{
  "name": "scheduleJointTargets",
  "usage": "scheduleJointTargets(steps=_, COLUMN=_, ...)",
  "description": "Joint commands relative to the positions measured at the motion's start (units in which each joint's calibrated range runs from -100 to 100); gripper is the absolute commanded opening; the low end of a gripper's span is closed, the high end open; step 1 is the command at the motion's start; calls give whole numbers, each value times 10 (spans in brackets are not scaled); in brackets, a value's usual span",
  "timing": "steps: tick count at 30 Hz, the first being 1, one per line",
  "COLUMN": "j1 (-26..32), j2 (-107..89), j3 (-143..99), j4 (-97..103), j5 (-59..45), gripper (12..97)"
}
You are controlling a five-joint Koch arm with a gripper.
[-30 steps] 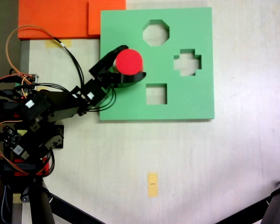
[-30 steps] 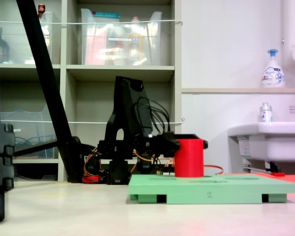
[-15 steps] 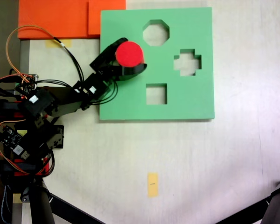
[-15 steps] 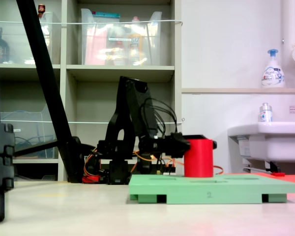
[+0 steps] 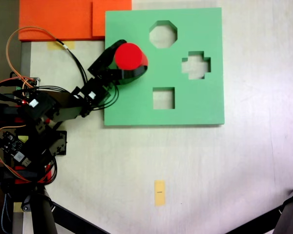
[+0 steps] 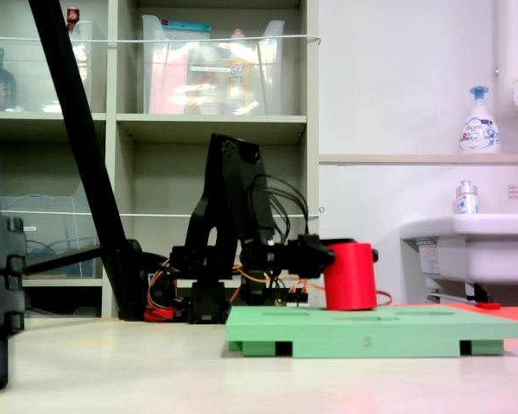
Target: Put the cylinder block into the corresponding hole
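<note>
The red cylinder block [image 5: 130,55] stands upright over the left part of the square green foam board [image 5: 195,108]. My gripper [image 5: 133,57] is shut on it, one black jaw on its upper left side and the other curving round below it. Seen from the side, the cylinder block [image 6: 350,278] leans slightly, its bottom at the level of the top of the board [image 6: 371,332], with the gripper [image 6: 354,257] around its upper half. The corresponding hole is hidden, and I cannot tell whether it lies under the block.
The board has an octagonal cutout [image 5: 163,34], a cross cutout [image 5: 196,65] and a square cutout [image 5: 163,98]. Orange foam sheets [image 5: 58,19] lie past the board's top left corner. The arm base and wires [image 5: 29,126] fill the left side. A yellow tape strip [image 5: 159,192] marks the table.
The gripper carried the cylinder block up and then slightly left in the top-down view. From the side it moved right, and it now leans a little.
</note>
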Motion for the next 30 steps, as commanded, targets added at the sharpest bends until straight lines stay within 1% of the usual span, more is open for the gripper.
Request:
scheduleJointTargets(steps=1, j1=3, j2=-21, j3=-5, j4=34, j5=7, gripper=309)
scheduleJointTargets(steps=21, j1=5, j2=-23, j3=-52, j4=52, j5=8, gripper=317)
scheduleJointTargets(steps=28, j1=-10, j2=-99, j3=-45, j4=51, j5=1, gripper=310)
scheduleJointTargets(steps=30, j1=-10, j2=-125, j3=-45, j4=50, j5=-5, gripper=286)
